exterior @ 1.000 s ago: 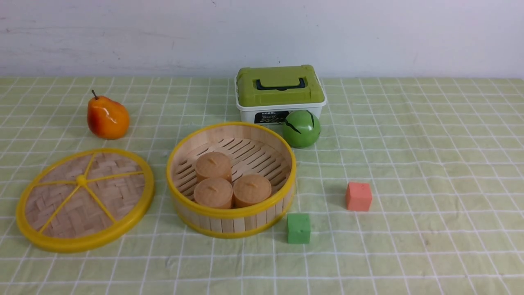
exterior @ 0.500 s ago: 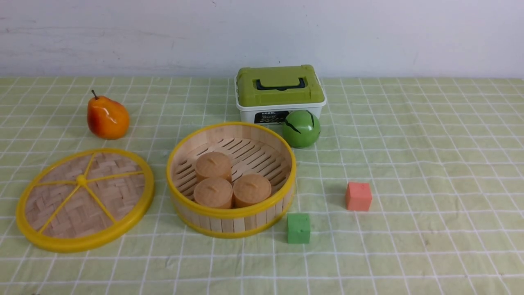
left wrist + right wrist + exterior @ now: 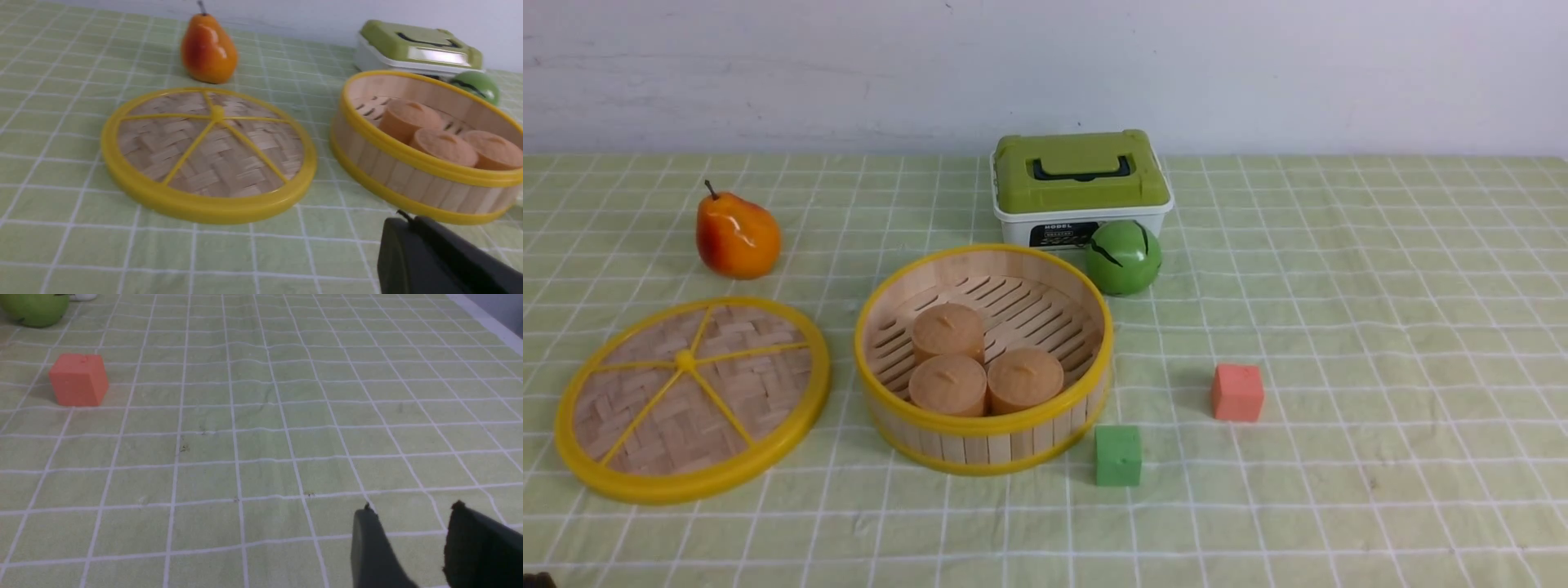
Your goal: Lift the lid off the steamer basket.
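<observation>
The lid (image 3: 690,400), a woven tan disc with a yellow rim and spokes, lies flat on the cloth to the left of the steamer basket (image 3: 980,441). They are apart. The basket is uncovered and holds three brown round cakes (image 3: 947,331). In the left wrist view the lid (image 3: 208,151) and basket (image 3: 408,179) lie ahead of my left gripper (image 3: 402,218). Its jaws are together and hold nothing, well short of the basket. My right gripper (image 3: 412,508) is open and empty, low over bare cloth far to the right.
An orange pear (image 3: 737,235) stands behind the lid. A white box with a green lid (image 3: 1080,184) and a green ball (image 3: 1124,256) sit behind the basket. A green cube (image 3: 1118,456) and a red cube (image 3: 1237,392) lie to the basket's right.
A dark sliver of my left arm has come into the bottom left corner of the front view. The lid, basket and other objects have not moved.
</observation>
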Robot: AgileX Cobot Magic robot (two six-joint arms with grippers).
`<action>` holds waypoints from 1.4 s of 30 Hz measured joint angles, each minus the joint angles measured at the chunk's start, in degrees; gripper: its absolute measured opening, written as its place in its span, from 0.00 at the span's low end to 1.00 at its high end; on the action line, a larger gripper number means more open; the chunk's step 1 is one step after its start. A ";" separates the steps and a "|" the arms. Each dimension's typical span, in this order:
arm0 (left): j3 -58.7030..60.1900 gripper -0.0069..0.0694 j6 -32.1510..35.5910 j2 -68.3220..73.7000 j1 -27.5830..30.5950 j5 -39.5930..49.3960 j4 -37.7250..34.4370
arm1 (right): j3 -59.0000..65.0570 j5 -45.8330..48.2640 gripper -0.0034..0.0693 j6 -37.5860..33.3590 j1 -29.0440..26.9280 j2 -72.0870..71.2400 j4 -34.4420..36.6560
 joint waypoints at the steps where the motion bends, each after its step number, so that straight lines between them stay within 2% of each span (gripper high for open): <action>1: 0.14 0.07 -4.39 0.00 0.00 0.06 3.88 | 0.00 0.00 0.38 0.00 0.00 0.00 0.00; 2: 0.14 0.07 -5.20 0.00 0.00 0.11 4.59 | 0.00 0.00 0.38 0.00 0.00 0.00 0.00; 4: 1.73 0.07 -12.97 0.00 0.00 0.82 11.21 | 0.00 0.00 0.38 0.00 0.00 0.00 0.00; 7: 3.40 0.07 -14.49 0.00 0.00 2.58 12.23 | 0.00 0.00 0.38 0.00 0.00 0.00 0.00; 13: 3.83 0.07 -7.35 0.00 0.00 5.05 9.37 | 0.00 0.00 0.38 0.00 0.00 0.00 0.00; 21: 3.83 0.07 -2.79 0.00 0.00 5.05 8.74 | 0.00 0.00 0.38 0.00 0.00 0.00 0.00; 42: 3.83 0.08 -2.24 0.00 0.00 5.05 8.67 | 0.00 0.00 0.38 0.00 0.00 0.00 0.00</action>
